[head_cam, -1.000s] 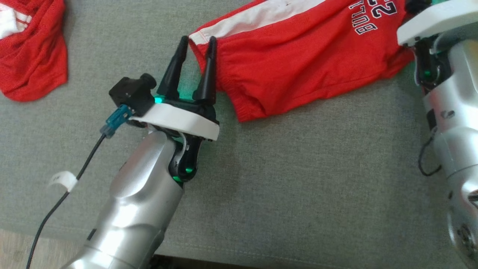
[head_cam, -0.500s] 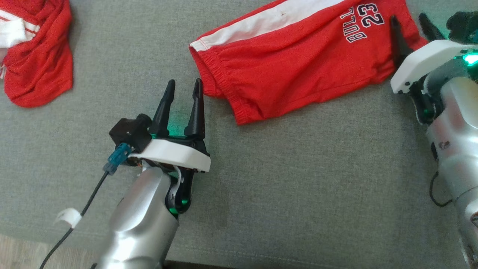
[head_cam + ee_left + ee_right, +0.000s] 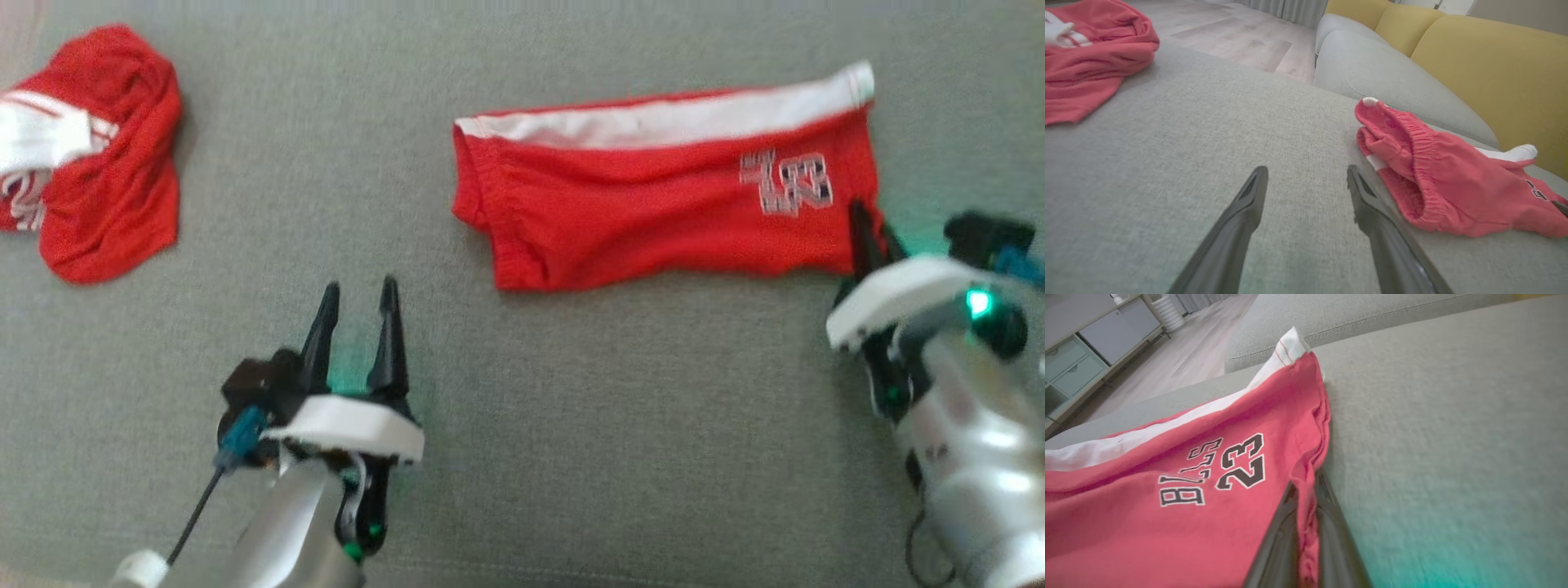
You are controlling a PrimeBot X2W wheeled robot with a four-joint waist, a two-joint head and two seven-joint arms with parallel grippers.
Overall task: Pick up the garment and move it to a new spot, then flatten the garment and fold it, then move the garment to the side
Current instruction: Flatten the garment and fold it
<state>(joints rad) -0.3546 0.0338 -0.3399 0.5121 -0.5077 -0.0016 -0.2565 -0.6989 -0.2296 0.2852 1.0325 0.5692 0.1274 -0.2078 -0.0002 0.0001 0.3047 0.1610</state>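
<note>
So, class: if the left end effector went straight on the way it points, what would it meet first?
Past the left end effector, probably only bare grey fabric cushion; the red fabric shorts lie right of that line.

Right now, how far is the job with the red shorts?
Done, it seems: the red shorts lie flat and doubled on the grey cushion. In hand: the right end effector is shut on their hem corner; the left end effector is open, apart from them. Still to do: moving them aside.
</note>
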